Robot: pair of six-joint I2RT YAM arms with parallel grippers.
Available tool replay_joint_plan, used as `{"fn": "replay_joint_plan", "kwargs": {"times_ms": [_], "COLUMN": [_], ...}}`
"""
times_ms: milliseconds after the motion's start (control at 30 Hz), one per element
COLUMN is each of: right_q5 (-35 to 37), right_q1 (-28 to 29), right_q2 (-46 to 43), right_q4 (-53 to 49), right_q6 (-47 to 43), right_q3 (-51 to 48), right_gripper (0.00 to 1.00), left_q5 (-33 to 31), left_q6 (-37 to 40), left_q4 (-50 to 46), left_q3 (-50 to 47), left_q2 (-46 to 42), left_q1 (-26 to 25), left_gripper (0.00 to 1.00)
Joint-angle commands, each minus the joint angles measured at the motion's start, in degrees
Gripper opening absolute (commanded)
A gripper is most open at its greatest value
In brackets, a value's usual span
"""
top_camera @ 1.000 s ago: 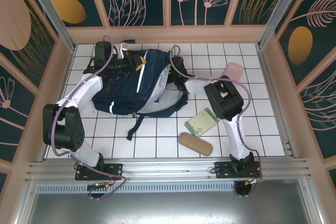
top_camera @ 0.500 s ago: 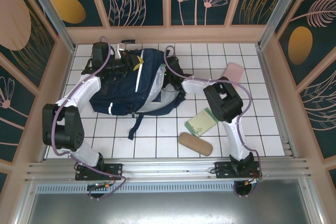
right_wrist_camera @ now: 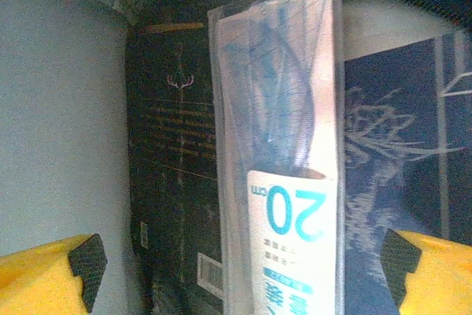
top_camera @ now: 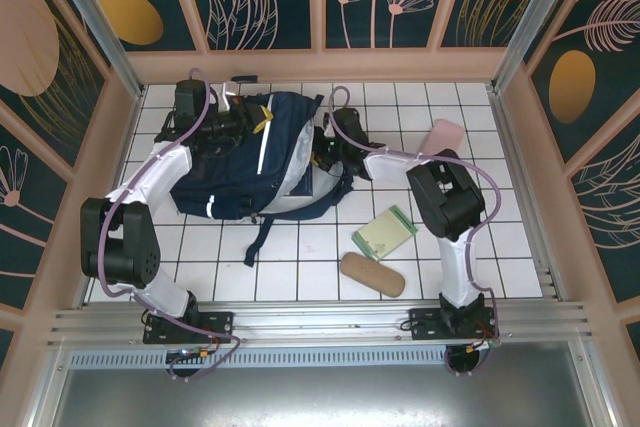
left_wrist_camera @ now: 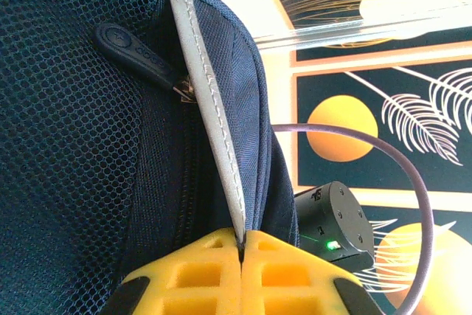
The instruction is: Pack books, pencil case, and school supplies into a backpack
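Navy mesh backpack [left_wrist_camera: 74, 167]; glossy flat plastic sleeve [right_wrist_camera: 280, 108].

Clear ruler packet [right_wrist_camera: 284, 182] against dark books [right_wrist_camera: 173, 153]

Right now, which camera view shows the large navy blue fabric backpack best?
The top external view: the whole navy fabric backpack shows, straps included. The left wrist view gives close mesh, a zip pull and a pale stripe; the right wrist view looks into its lining.
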Motion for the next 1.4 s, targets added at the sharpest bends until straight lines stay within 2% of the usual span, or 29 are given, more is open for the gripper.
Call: {"fn": "replay_joint_plan", "kwargs": {"times_ms": [0, 100, 167, 300, 400, 533, 600, 667, 700, 767, 833, 967, 1067, 1133, 1233, 1367], "right_q5": [0.5, 6.9, 12.5, 17.6, 15.9, 17.1, 18.5, 20.6, 20.3, 18.4, 15.5, 11.4, 10.0, 9.8, 8.8, 8.7], "right_q1": [-1.4, -1.7, -4.1, -8.7, -11.5, -11.8, -12.1, -13.6, -14.6, -16.9, -18.7, -20.7, -21.6, -22.3, -22.9, -23.5], "right_q2": [-6.8, -13.2, -17.6, -26.9, -31.4, -34.6, -36.7, -38.1, -38.8, -40.4, -41.4, -41.7, -42.0, -42.3, -42.6, -42.5], "right_q4": [-2.7, -11.8, -17.6, -21.8, -23.4, -29.4, -31.6, -34.2, -34.7, -34.8, -34.5, -34.0, -33.6, -33.6, -33.2, -32.9], "right_q6": [-4.9, -10.7, -13.2, -14.7, -16.0, -18.5, -19.9, -20.8, -21.2, -21.7, -21.9, -21.6, -21.4, -21.3, -21.0, -20.8], "right_q3": [-2.4, -5.3, -7.8, -16.6, -22.6, -25.6, -27.3, -29.1, -30.1, -32.6, -34.7, -37.4, -39.0, -39.6, -40.5, -41.4], "right_gripper": [0.94, 0.91, 0.91, 0.91, 0.91, 0.91, 0.91, 0.92, 0.92, 0.92, 0.92, 0.92, 0.92, 0.92, 0.92, 0.92], "left_q5": [2.4, 1.5, 0.5, -0.1, -0.1, -4.0, -9.3, -16.4, -17.4, -17.2, -17.6, -9.9, -12.0, -12.8, -9.5, -1.7], "left_q6": [0.0, 0.2, 1.3, 2.8, 4.4, 8.6, 13.7, 20.0, 21.1, 22.0, 24.2, 24.9, 27.1, 26.6, 24.4, 22.7], "left_q4": [5.3, 5.4, 4.4, 4.2, 2.2, -3.9, -10.2, -17.0, -17.9, -17.8, -19.7, -18.0, -19.1, -18.5, -13.2, -7.5], "left_q3": [0.0, -1.7, -2.8, -4.7, -2.6, -0.2, 1.0, 2.6, 2.6, 1.5, 1.8, -2.0, -3.5, -5.3, -9.0, -11.3], "left_q2": [-2.8, -3.3, -3.0, -0.4, 3.2, 5.3, 4.6, 2.9, 1.7, -1.1, -1.9, -0.6, 2.0, 3.7, 4.9, 8.9], "left_q1": [0.6, 0.4, 0.1, -3.2, -7.1, -9.5, -9.5, -9.5, -9.5, -10.6, -14.2, -22.8, -28.5, -30.3, -31.8, -34.7], "left_gripper": [0.00, 0.00, 0.00, 0.00, 0.09, 0.35, 0.42, 0.44, 0.45, 0.46, 0.48, 0.48, 0.48, 0.48, 0.48, 0.50]}}
